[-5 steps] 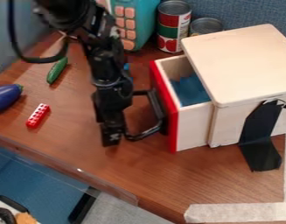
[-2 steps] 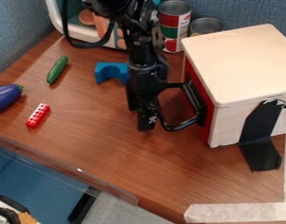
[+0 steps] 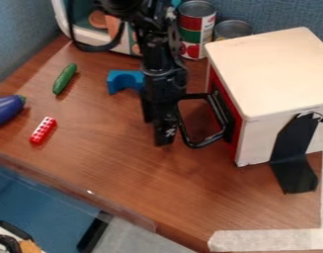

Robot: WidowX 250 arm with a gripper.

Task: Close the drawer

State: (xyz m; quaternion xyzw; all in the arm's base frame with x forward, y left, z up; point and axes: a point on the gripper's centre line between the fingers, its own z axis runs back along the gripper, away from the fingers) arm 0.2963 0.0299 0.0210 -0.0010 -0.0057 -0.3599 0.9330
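My gripper [image 3: 165, 138] hangs down at the middle of the camera view, just left of the black drawer handle [image 3: 204, 142], overlapping its left edge. Whether it touches the handle I cannot tell. The drawer's red front [image 3: 237, 129] sits flush against the left side of the pale wooden box [image 3: 276, 69], and the drawer's inside is hidden under the box top.
A blue block [image 3: 123, 80] lies behind and left of the gripper. Farther left are a green cucumber [image 3: 64, 79], a red brick [image 3: 43, 130] and an eggplant [image 3: 5, 109]. Cans [image 3: 195, 29] stand at the back. Black tape [image 3: 294, 153] runs down the box's near side.
The drawer has slid right into the box, its blue contents going out of sight. My gripper moved right along with it, then shifted slightly left over the last half second.
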